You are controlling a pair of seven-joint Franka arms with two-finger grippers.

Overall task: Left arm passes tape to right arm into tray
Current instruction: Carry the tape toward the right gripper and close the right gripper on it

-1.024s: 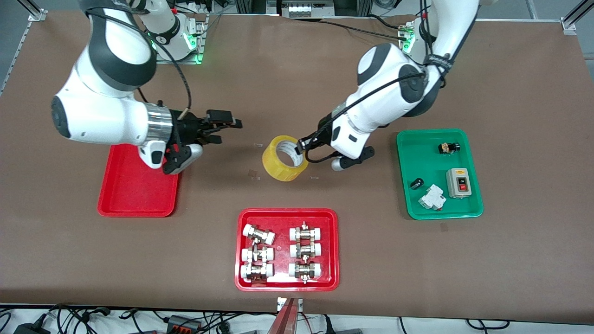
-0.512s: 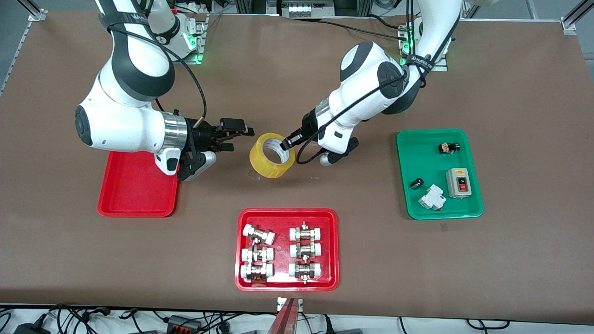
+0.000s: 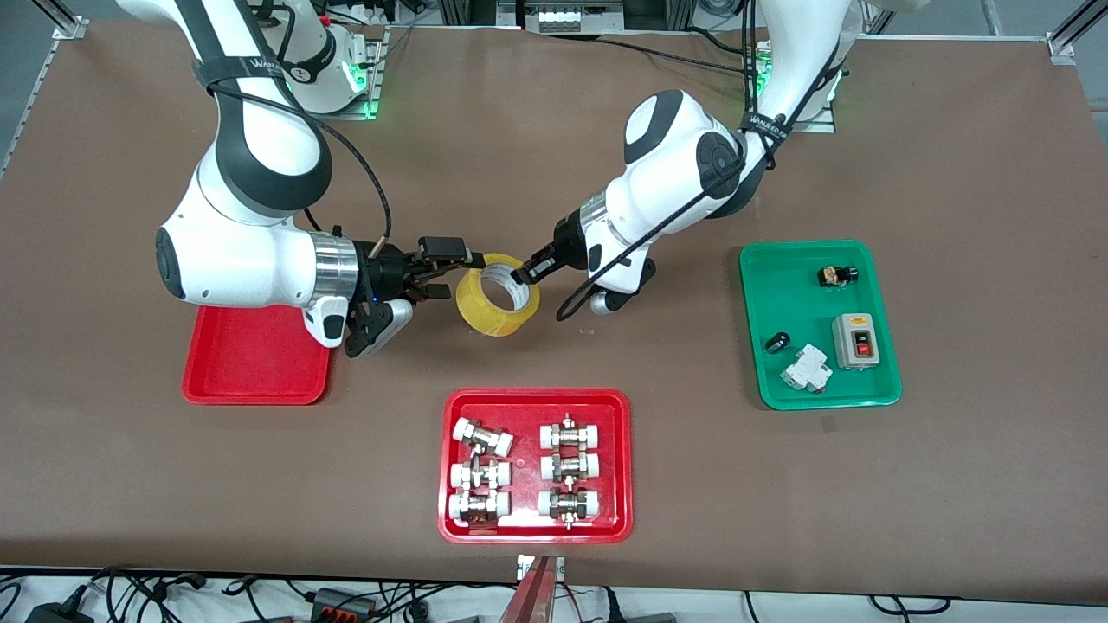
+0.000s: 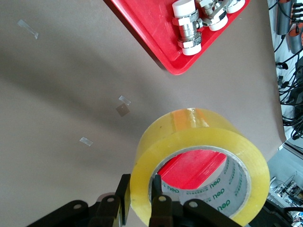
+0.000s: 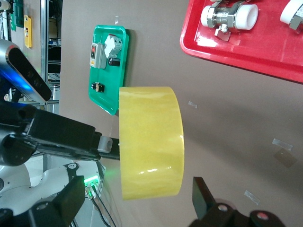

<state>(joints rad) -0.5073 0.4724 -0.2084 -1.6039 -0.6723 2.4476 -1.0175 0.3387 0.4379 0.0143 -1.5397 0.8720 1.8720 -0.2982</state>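
Here the left end effector (image 3: 525,271) pinches the tape (image 3: 497,295) by its wall, mid-frame above the counter (image 3: 952,484). The right end effector (image 3: 437,268), fingers spread wide, flanks the tape, near the narrow red tray (image 3: 251,368).

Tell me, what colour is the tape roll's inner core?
White, with dark printed lettering, on the tape; the left wrist view shows it best.

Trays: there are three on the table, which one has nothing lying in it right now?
The narrow red tray at the right arm's end. The wider red tray holds metal fittings, and the green tray holds electrical parts.
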